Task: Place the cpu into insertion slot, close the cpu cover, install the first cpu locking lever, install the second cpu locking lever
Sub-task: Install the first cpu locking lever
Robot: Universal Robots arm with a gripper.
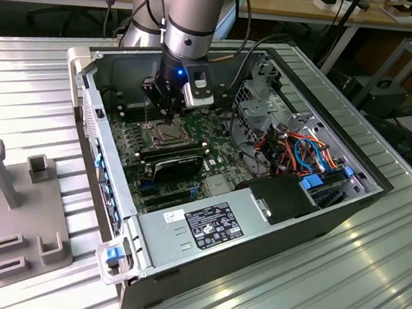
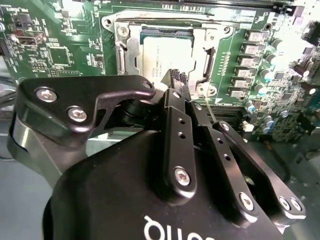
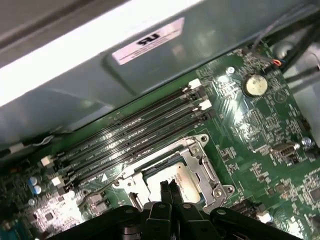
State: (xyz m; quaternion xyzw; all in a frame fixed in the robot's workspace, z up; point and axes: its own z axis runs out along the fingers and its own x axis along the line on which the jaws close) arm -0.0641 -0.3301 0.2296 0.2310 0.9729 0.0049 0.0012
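The cpu (image 2: 167, 52) lies flat in the insertion slot (image 2: 152, 31), its silver face showing through the window of the cpu cover (image 2: 126, 50). The cover lies down over it in both wrist views: cpu (image 3: 176, 176), cover (image 3: 199, 159). My gripper (image 2: 175, 80) hovers just above the near edge of the chip, fingers pressed together with nothing seen between them. A thin wire locking lever (image 3: 102, 186) sticks out from the socket's side, and in the exterior view a thin lever (image 1: 146, 114) stands upright beside the socket (image 1: 166, 131). My gripper (image 1: 168, 105) hangs right over it.
The socket sits on a green motherboard (image 3: 260, 150) inside an open computer case (image 1: 206, 224). Long black memory slots (image 3: 135, 135) run beside the socket. A drive cage with orange and blue cables (image 1: 301, 153) fills the exterior view's right. A grey fixture block (image 1: 12, 201) stands on the table outside.
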